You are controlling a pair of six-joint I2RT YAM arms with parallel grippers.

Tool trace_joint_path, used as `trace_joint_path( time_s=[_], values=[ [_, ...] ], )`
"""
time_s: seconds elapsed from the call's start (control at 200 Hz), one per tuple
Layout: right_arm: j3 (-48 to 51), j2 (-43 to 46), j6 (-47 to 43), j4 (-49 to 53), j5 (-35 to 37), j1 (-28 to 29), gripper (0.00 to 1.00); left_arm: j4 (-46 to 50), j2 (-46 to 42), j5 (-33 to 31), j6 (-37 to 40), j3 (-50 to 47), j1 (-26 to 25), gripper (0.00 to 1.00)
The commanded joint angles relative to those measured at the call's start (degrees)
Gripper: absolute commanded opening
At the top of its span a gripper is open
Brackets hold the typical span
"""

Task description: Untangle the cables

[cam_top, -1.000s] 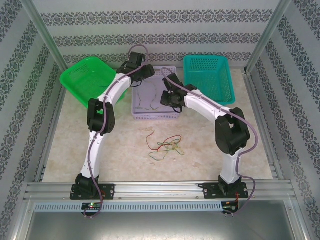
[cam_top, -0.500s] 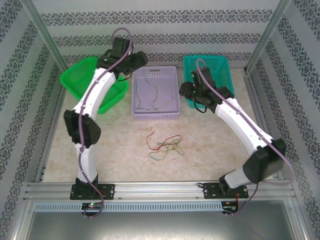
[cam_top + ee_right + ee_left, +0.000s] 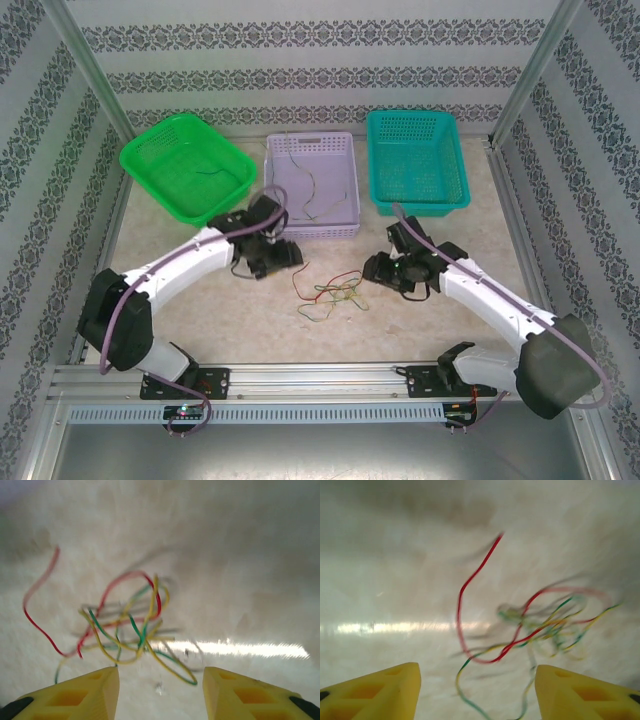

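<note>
Thin wiry cables [image 3: 330, 292], looped tangle, on glossy mottled beige table [image 3: 250, 320].

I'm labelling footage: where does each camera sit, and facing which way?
Top external: above, behind the bases, looking down on table, cables, left tool, right tool.
Left wrist: on left arm, facing the cables; own yellow fingers below.
Right wrist: on right arm, facing the cables; own yellow fingers below.
Shared: all three show the cables.

3 baskets sit across the upper frame, 1 green basket [image 3: 175, 160], 1 lavender basket [image 3: 310, 232], 1 teal basket [image 3: 415, 165], with 2 arms [image 3: 180, 265] and 1 tangle of cables [image 3: 335, 292] below.
</note>
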State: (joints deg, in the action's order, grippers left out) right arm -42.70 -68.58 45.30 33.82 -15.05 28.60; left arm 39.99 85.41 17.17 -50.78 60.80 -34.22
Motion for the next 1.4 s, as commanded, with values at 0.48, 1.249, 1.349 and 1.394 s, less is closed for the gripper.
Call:
trace_joint_path(
  time_s=[0.48, 1.249, 1.349, 1.394],
  values=[
    [3.63, -13.13, 7.06, -14.45, -5.07, 4.13, 0.48, -24.51, 4.83, -3.48, -4.89, -11.85, -3.82, 0.39],
    [5.88, 0.90, -6.03, 5.46, 7.32, -12.55, 0.00, 10.63, -13.19, -34.15, -3.38, -1.07, -3.06, 0.00],
    [4.64, -0.96, -7.05, 5.76, 7.78, -15.26, 0.00, 9.91, -16.59, -34.55, -1.26, 0.09, -2.96, 0.00],
    [3.84, -2.46, -7.26, 6.08, 8.44, -15.78, 0.00, 10.48, -17.41, -35.19, -0.99, 1.22, -2.90, 0.00]
  ],
)
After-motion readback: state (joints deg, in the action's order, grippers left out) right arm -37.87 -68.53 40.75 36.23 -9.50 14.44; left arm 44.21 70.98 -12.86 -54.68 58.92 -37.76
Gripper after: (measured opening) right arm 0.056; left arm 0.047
